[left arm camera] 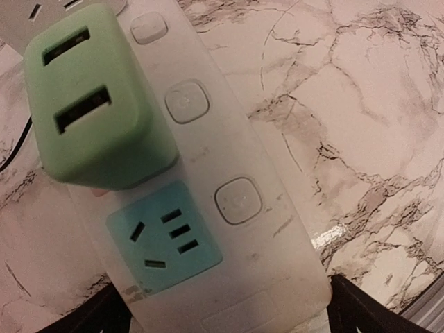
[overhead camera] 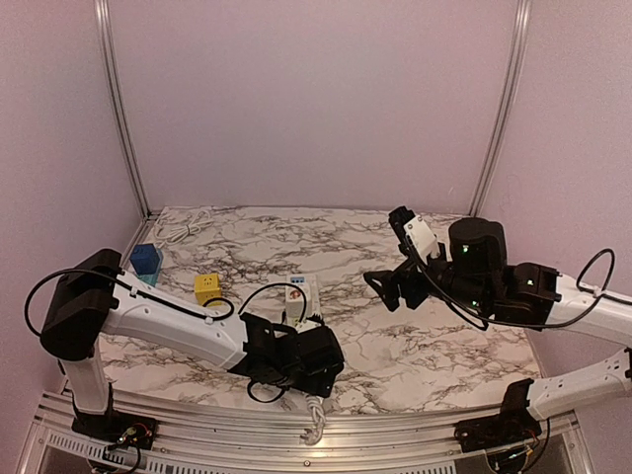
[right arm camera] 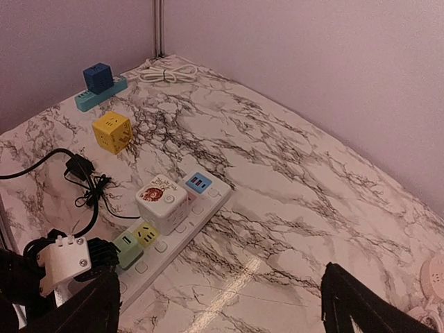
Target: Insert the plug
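The green USB plug (left arm camera: 97,111) stands on the white power strip (left arm camera: 270,263), just beside a free pale-blue socket face (left arm camera: 163,239) nearer the strip's end. The left hand (left arm camera: 229,313) hangs low over that end, fingers spread wide on either side of the strip and holding nothing (only their dark tips show at the bottom corners of the wrist view). Further along the strip sit a flat yellow socket face, a white cube adapter (right arm camera: 161,201) and a flat blue socket face (right arm camera: 198,183). The right hand (right arm camera: 218,309) is raised well above the marble table (overhead camera: 444,346), also wide and empty. A yellow cube socket (right arm camera: 112,132) and a tangled black cable (right arm camera: 80,173) lie apart from the strip.
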Robot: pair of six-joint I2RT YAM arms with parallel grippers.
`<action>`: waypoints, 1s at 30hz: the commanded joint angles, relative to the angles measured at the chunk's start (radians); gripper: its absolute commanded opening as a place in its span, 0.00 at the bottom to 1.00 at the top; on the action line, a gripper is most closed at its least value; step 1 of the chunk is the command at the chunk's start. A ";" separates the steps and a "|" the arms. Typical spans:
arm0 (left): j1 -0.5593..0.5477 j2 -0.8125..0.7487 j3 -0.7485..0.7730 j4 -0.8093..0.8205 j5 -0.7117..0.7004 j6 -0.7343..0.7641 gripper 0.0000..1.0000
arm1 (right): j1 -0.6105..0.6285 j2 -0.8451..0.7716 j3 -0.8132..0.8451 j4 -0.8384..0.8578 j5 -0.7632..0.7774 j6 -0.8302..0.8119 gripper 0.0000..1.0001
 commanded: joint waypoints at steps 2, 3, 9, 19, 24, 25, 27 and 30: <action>0.018 0.050 0.046 0.009 0.020 -0.011 0.98 | 0.002 -0.037 0.002 0.006 -0.006 -0.001 0.96; 0.018 0.059 0.055 0.005 0.021 -0.008 0.96 | 0.002 -0.041 -0.002 0.007 -0.004 -0.001 0.96; 0.026 0.113 0.124 -0.040 -0.009 0.022 0.73 | 0.002 -0.052 -0.015 0.016 -0.010 -0.001 0.96; 0.082 0.113 0.173 -0.085 -0.104 0.086 0.60 | 0.001 -0.062 -0.023 0.018 -0.021 -0.001 0.96; 0.112 0.109 0.188 -0.095 -0.110 0.111 0.71 | 0.002 -0.076 -0.028 0.013 -0.018 0.002 0.96; 0.111 0.110 0.189 -0.087 -0.107 0.111 0.72 | 0.002 -0.078 -0.028 0.012 -0.016 0.001 0.96; 0.111 0.115 0.194 -0.080 -0.096 0.102 0.73 | 0.002 -0.078 -0.032 0.018 -0.015 -0.001 0.96; 0.110 0.097 0.176 -0.048 -0.087 0.088 0.74 | 0.002 -0.047 -0.034 0.006 -0.010 0.022 0.95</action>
